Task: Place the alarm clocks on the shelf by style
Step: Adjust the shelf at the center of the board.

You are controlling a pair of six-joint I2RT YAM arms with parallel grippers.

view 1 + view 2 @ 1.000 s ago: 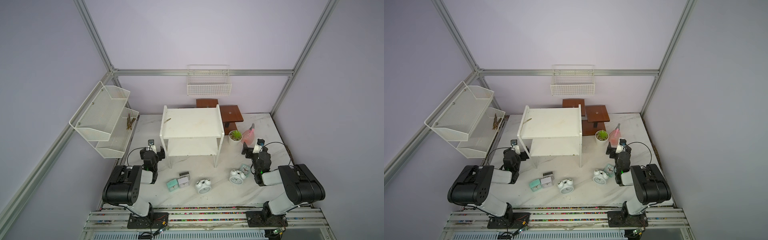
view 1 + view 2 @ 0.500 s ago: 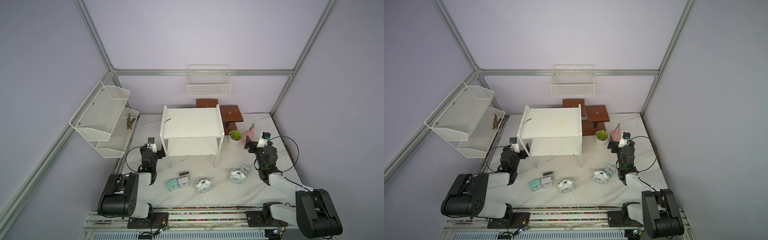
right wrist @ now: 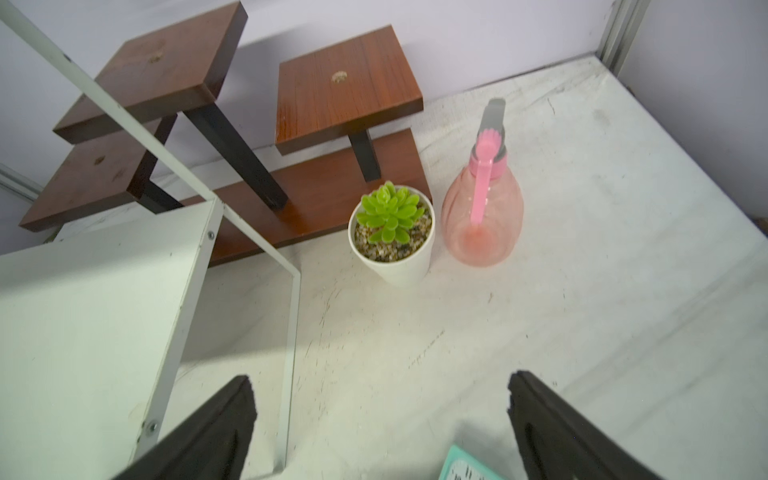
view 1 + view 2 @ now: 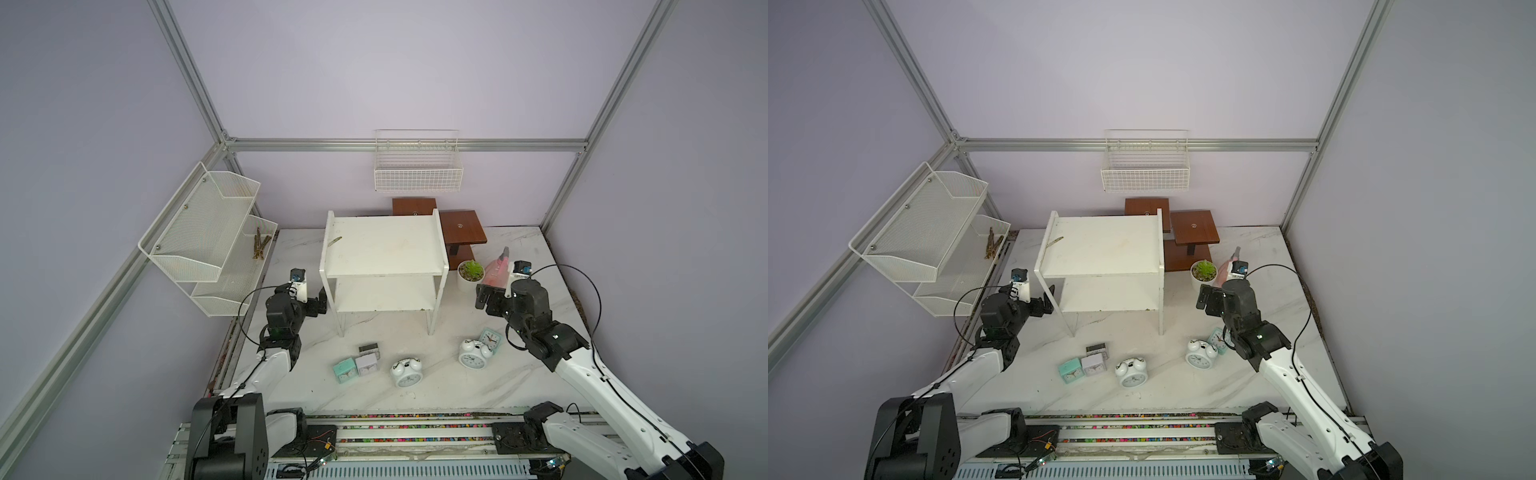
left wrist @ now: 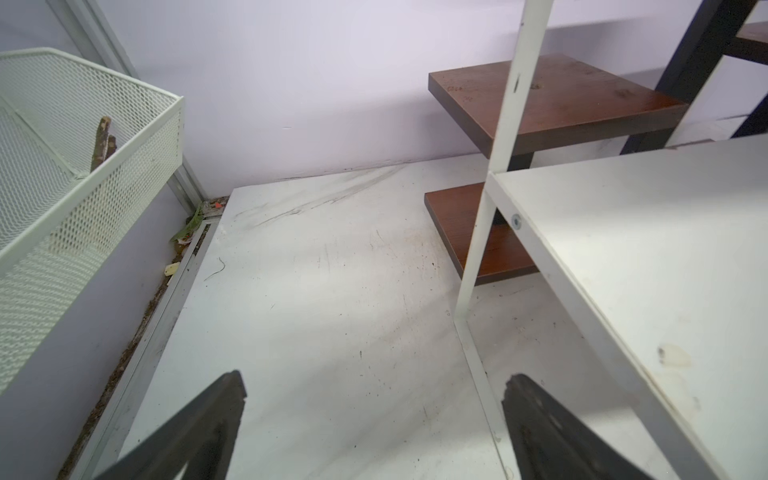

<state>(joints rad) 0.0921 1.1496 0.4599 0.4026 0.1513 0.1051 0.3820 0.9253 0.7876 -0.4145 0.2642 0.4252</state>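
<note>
In both top views: all six alarm clocks (image 4: pixel 1094 363) down on the worktop (image 4: pixel 415 399) in front of the shelf (image 4: pixel 382 245), none on either board. Towards the left arm, a tight cluster: mint square clock (image 4: pixel 345 370), white square clock (image 4: pixel 368 364) touching it, dark-framed clock (image 4: pixel 369 348) just behind. Near the middle, a twin-bell clock (image 4: pixel 406 372) on its own. Towards the right arm, the second twin-bell clock (image 4: pixel 473 354) with the second mint clock (image 4: pixel 490 338) just beside it. Styles mixed across the groups, so sorting not yet begun, by the look of it.

Beside the shelf's left panel, the left hand (image 4: pixel 318 305), raised, jaws spread wide, gripping nothing. Off the shelf's right side, the right hand (image 4: pixel 485 299), likewise raised, wide and empty. Probably kept high to clear the shelf legs before dropping to a clock.

Left wrist view: fingers (image 5: pixel 199 432) far apart over bare worktop, nothing between. Lower board (image 5: pixel 644 270) of the shelf close alongside, mesh rack (image 5: pixel 83 166) on the far side, wooden stand (image 5: pixel 552 99) behind. No clock in sight, so a turn back towards the cluster likely needed.

Right wrist view: fingers (image 3: pixel 208 428) far apart, nothing held. Only a corner of the second mint clock (image 3: pixel 469 467) at the frame edge, low between them, probably the nearest pick. Ahead, potted plant (image 3: pixel 392 232) and pink spray bottle (image 3: pixel 482 216) side by side, worth steering clear of.
</note>
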